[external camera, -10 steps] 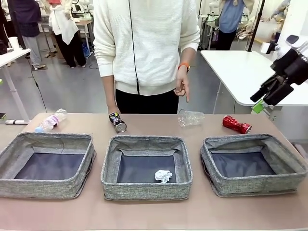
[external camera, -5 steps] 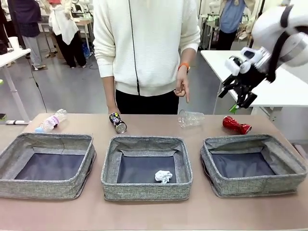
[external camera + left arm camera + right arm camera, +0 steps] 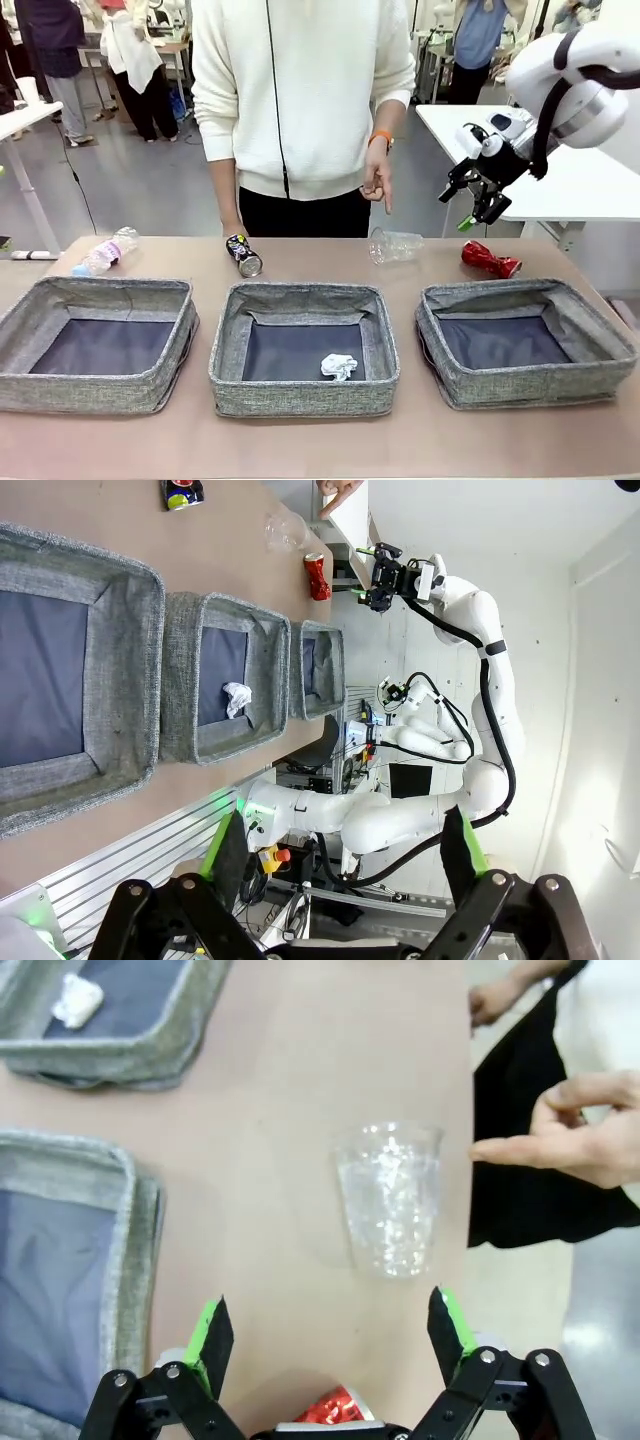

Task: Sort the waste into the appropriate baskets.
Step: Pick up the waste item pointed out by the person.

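Crushed red can: lies on the table, just behind the far edge of the right basket.
Clear plastic cup: on its side, left of the crushed red can and apart from it, behind the gap between the middle basket and the right basket.
Dark printed can: on its side, just behind the middle basket's far left corner.
Blue-capped bottle: lying down at the far left, behind the left basket.
Crumpled white paper ball: inside the middle basket, on the dark lining, toward its near right corner.
Baskets: three in a row across the table's near half, side by side, not touching.
Right gripper: in the air above the table's far right, over the stretch between cup and red can; jaws spread wide, nothing between them.
Left gripper: held high off the table's left end, jaws spread wide, grasping nothing.
Person's hand: hangs above the cup, forefinger pointing down.
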Controlling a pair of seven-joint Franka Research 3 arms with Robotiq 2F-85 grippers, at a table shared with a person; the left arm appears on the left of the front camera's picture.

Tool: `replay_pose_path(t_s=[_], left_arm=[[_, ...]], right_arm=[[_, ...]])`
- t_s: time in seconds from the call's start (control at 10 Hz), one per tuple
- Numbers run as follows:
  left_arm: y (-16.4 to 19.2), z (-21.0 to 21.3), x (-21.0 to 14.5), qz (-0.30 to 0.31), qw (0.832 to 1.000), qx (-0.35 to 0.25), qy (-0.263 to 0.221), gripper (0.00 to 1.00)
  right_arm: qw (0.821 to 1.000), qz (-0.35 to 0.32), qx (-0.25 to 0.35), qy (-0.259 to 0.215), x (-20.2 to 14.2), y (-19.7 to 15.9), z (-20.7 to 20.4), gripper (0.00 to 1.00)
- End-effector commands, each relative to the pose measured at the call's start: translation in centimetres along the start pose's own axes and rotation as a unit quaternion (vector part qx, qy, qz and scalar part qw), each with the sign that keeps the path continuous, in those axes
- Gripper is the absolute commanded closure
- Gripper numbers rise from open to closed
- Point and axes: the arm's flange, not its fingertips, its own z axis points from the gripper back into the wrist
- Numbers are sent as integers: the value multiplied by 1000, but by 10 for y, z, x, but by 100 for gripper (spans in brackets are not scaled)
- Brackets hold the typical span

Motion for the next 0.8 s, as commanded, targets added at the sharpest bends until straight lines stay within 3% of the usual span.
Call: replay_pose_path(t_s=[0.0, 0.2, 0.3, 0.7], left_arm=[[-1, 0, -1, -10, 1000, -10, -1, 0], [-1, 0, -1, -10, 1000, -10, -1, 0], [-1, 0, -1, -10, 1000, -10, -1, 0], [-1, 0, -1, -10, 1000, -10, -1, 0]], right_arm=[[999, -22, 4, -25, -9, -19, -25, 0], [999, -34, -29, -5, -19, -57, -54, 0], [999, -21, -17, -18, -23, -69, -67, 0], [999, -17, 38, 14, -11, -89, -118, 0]])
